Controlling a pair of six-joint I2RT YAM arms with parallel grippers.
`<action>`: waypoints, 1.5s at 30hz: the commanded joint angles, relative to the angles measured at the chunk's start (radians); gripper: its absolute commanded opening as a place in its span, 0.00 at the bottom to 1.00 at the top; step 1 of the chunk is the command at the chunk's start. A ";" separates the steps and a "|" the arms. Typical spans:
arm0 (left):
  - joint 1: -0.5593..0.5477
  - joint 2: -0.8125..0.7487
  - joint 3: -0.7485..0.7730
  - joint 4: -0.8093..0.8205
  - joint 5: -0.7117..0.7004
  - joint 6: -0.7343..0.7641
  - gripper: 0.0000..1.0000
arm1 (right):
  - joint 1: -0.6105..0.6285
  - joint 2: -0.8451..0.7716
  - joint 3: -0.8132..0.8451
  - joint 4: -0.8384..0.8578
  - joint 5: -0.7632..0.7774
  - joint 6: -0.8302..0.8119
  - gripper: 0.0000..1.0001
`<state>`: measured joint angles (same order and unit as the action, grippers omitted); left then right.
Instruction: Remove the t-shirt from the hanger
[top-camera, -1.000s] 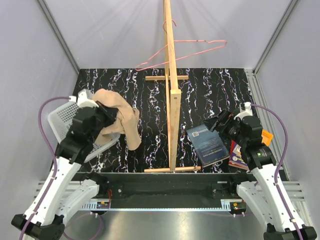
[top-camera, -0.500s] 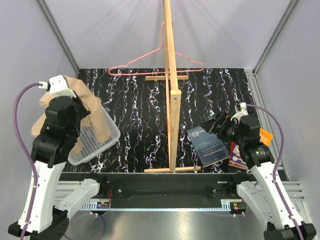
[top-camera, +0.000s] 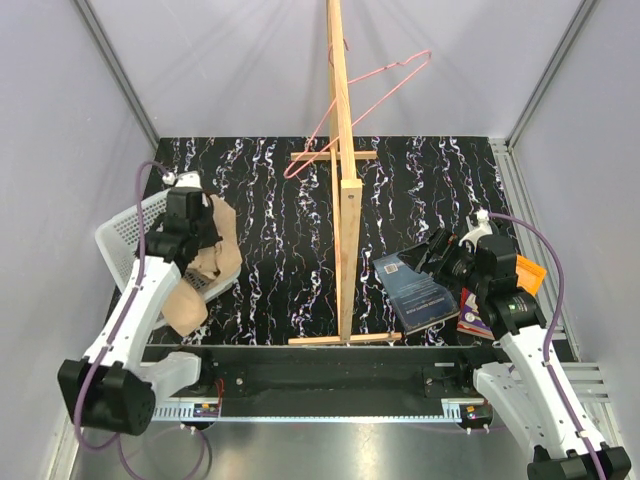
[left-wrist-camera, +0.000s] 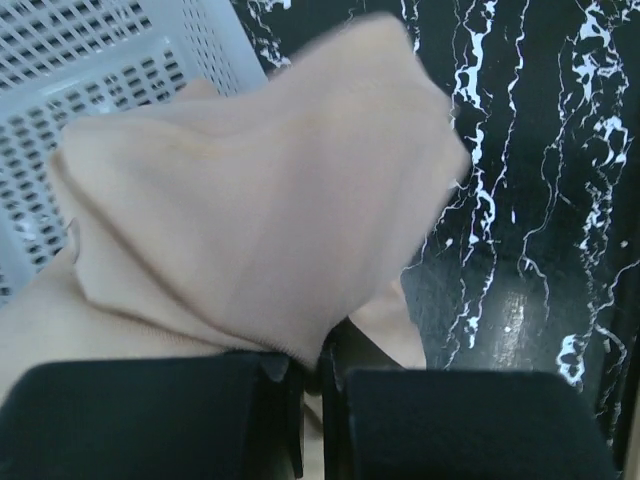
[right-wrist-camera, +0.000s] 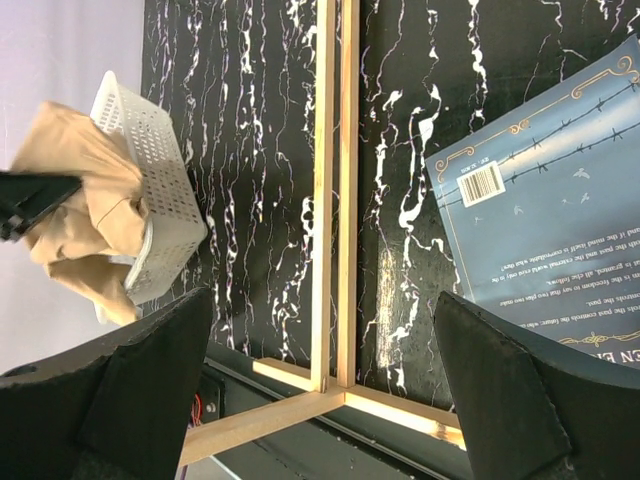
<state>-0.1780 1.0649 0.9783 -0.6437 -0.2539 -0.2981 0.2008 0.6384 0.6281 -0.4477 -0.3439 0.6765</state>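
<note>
The tan t-shirt (top-camera: 208, 268) is off the hanger and bunched over the front rim of the white basket (top-camera: 125, 232). My left gripper (top-camera: 198, 240) is shut on a fold of it; in the left wrist view the cloth (left-wrist-camera: 260, 210) fills most of the frame and the jaws (left-wrist-camera: 312, 375) pinch its edge. The pink wire hanger (top-camera: 372, 88) hangs bare and tilted on the wooden pole (top-camera: 340, 110). My right gripper (top-camera: 436, 250) is open and empty above the blue book. The right wrist view shows the t-shirt (right-wrist-camera: 80, 190) at far left.
A wooden pole stand (top-camera: 346, 240) rises mid-table, its base (right-wrist-camera: 330, 300) near the front edge. A blue book (top-camera: 415, 290) lies at right, also in the right wrist view (right-wrist-camera: 550, 230), with more books and an orange item (top-camera: 533, 275) beside it. The basket (left-wrist-camera: 90, 60) sits at left.
My left arm swung from the far left back down over the basket's front, carrying the t-shirt lower. The bare hanger swung and tilted to the right of the pole. The right arm barely moved.
</note>
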 joint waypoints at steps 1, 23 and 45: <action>0.176 -0.017 0.007 0.183 0.248 -0.096 0.00 | -0.003 -0.011 0.021 0.007 -0.030 -0.017 1.00; 0.552 0.107 -0.070 0.417 0.407 -0.576 0.00 | -0.003 0.018 0.010 0.010 -0.027 -0.005 1.00; 0.611 0.224 -0.179 0.351 0.162 -0.819 0.00 | -0.003 0.044 0.002 0.015 -0.023 0.006 1.00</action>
<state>0.4217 1.2743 0.7921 -0.3050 -0.0410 -1.1091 0.2008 0.6815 0.6281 -0.4545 -0.3603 0.6788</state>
